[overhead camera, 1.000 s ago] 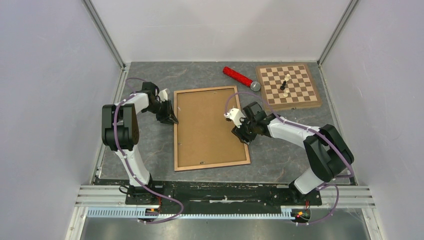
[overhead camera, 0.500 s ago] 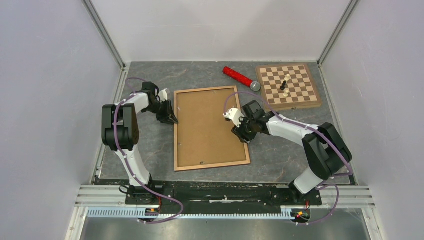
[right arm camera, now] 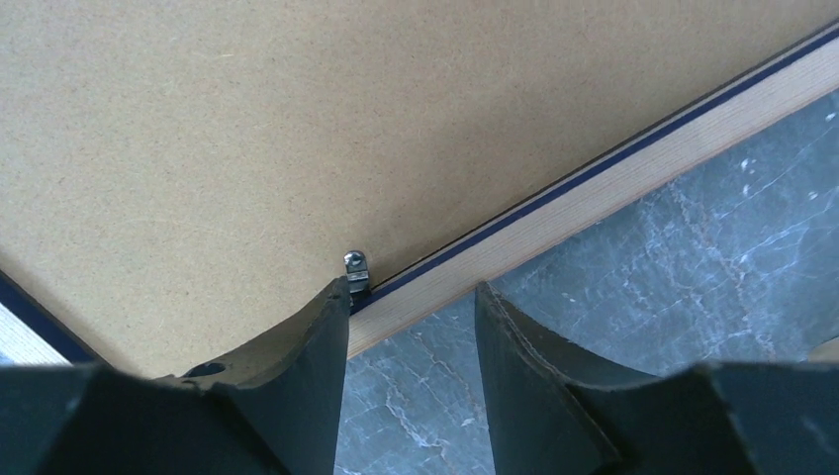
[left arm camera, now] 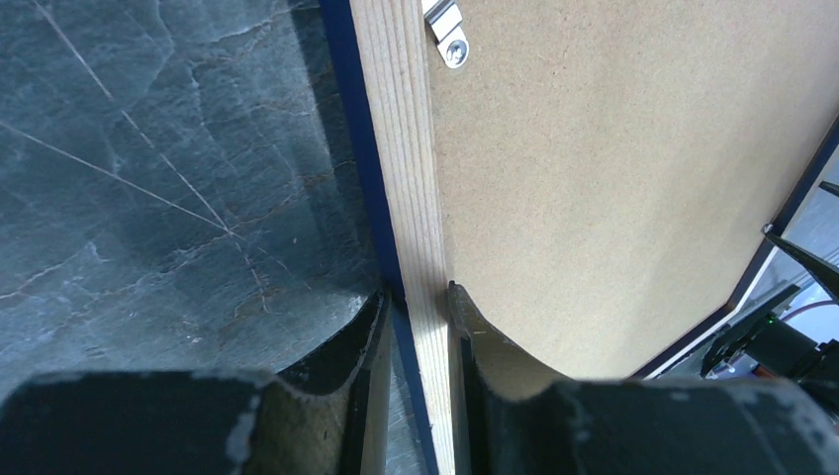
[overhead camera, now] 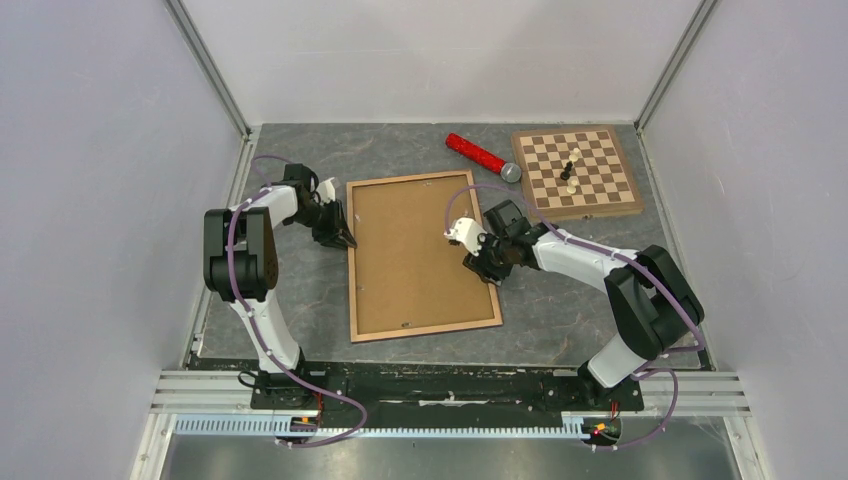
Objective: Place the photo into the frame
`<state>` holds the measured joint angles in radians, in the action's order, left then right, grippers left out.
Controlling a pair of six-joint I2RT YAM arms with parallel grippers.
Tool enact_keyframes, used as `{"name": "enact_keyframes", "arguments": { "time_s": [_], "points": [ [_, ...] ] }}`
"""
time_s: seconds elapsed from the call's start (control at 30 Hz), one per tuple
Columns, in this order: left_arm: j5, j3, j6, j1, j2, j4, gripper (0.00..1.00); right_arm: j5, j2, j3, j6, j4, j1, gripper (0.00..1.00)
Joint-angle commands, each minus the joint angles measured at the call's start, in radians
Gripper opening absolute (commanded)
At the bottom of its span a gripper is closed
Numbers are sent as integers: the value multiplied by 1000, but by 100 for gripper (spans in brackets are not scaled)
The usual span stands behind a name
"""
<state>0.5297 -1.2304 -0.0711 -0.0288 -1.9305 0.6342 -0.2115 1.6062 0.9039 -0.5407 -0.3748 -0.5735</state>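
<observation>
Two claws on the frame (overhead camera: pixel 425 327): left gripper (left arm camera: pixel 417 297) clamped to one rail, right gripper (right arm camera: pixel 413 292) apart astride the other, and snagging that clip (right arm camera: pixel 355 265) could slew it.

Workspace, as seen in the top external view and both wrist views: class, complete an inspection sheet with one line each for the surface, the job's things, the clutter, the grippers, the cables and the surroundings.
surface: grey marbled table, flat.
job's things: the frame lies back-up at the centre, with a brown backing panel filling it; the photo is not visible.
clutter: red cylinder with a grey cap, and a chessboard carrying three pieces, far right, apart from the frame.
grippers: left gripper shut on the frame's left rail; right gripper open, straddling the right rail, one finger beside a metal clip.
cables: purple cables loop along both arms.
surroundings: pale walls on three sides.
</observation>
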Motion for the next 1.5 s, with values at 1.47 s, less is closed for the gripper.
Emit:
{"name": "enact_keyframes", "arguments": {
  "time_s": [1.47],
  "points": [
    [-25, -15, 19, 4, 12, -28, 2, 40, 437, 581, 501, 143, 164, 67]
  ]
}}
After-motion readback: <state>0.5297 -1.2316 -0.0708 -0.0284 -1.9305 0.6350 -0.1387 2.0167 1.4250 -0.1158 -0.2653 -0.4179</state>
